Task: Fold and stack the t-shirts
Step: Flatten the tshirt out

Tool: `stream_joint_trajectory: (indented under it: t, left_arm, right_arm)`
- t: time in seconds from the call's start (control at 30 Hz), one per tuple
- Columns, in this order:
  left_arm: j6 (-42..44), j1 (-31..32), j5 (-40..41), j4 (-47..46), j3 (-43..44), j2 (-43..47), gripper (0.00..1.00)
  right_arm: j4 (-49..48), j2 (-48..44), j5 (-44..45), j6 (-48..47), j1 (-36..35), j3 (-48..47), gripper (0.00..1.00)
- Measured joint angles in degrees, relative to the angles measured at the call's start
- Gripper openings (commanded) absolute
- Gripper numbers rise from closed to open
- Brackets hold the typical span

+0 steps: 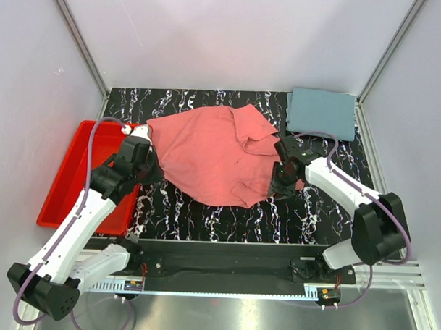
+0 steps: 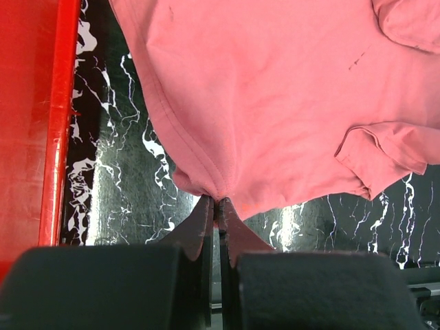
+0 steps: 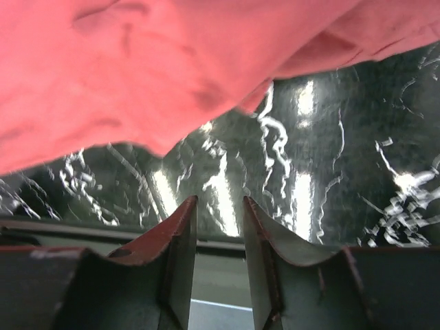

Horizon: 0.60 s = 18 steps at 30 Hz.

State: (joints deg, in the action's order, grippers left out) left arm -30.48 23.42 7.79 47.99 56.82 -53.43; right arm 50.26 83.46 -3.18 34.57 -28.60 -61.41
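Your left end effector is clenched on the salmon-pink t-shirt. In the left wrist view its two fingers meet on the hem at the shirt's left side, just beside the red tray, which sits at the left edge of the worktop.

Your right end effector is released. In the right wrist view the fingers stand apart with nothing between them, and the pink cloth lies a little ahead of the tips without touching them. In the top view this end effector is at the near right part of the shirt.

The pink t-shirt lies spread over the middle of the worktop, and its right side is bunched and folded over itself. The grey-blue t-shirt lies folded at the far right corner, apart from both end effectors.

From above, the fingertips of both end effectors are hard to make out, dark against the dark worktop. Both wrist views cut the pink shirt off at their edges.
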Motion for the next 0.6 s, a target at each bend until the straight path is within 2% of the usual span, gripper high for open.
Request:
stream_joint_trajectory:
  t: [0.17,0.33,0.53,0.6]
  left_arm:
    - [0.0,0.0,-0.6,0.0,0.0,-0.5,0.0]
    - [0.0,0.0,-0.9,0.0,0.0,-0.7,0.0]
    - [0.0,0.1,-0.9,0.0,0.0,-0.7,0.0]
    - [0.0,0.1,-0.9,0.0,0.0,-0.7,0.0]
  right_arm:
    - [-8.0,2.5,-3.1,2.1,6.1,7.0,0.43]
    - [-13.2,6.0,-5.6,3.1,8.2,7.8,0.42]
    - [-16.6,8.5,-6.8,3.1,8.6,7.8,0.39]
    - [-16.9,9.2,-6.9,3.0,8.9,7.8,0.35]
